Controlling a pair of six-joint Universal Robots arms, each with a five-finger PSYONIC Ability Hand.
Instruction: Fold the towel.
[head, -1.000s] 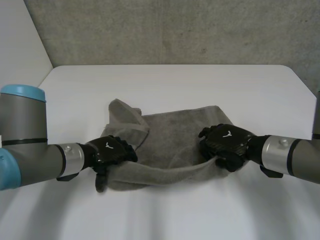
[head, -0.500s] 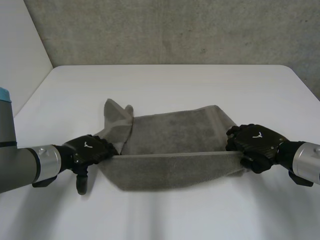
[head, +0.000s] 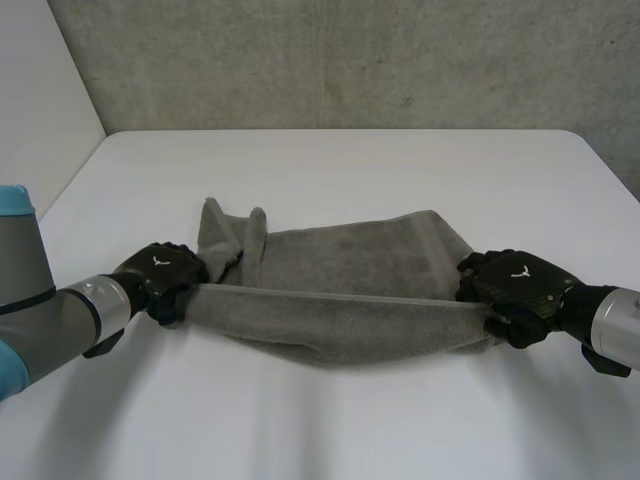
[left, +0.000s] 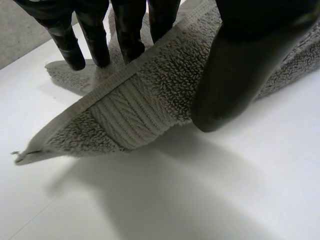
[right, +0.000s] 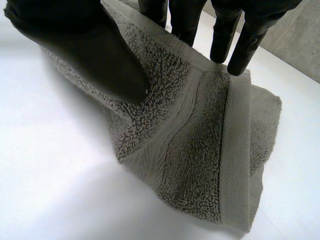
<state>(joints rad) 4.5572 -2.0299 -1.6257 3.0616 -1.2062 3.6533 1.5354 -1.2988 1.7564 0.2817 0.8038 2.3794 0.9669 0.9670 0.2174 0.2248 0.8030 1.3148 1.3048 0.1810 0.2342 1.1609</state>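
A grey towel (head: 340, 275) lies across the middle of the white table (head: 340, 170), its near edge lifted and stretched taut between my two hands. My left hand (head: 160, 275) pinches the towel's left end; in the left wrist view the thumb (left: 235, 75) presses the towel (left: 130, 110) against the fingers (left: 95, 35), with a corner sticking out past them. My right hand (head: 515, 290) grips the right end; in the right wrist view the thumb (right: 95, 50) clamps the towel (right: 200, 150) against the fingers (right: 235, 40). A bunched fold stands up behind the left hand.
A grey concrete wall (head: 340, 60) runs behind the table's far edge. A white panel (head: 40, 100) stands at the back left. Bare tabletop surrounds the towel.
Both hands have moved apart, left hand leftward and right hand rightward, pulling the near towel edge straight and taut. The left hand's fingers have closed tighter on the cloth.
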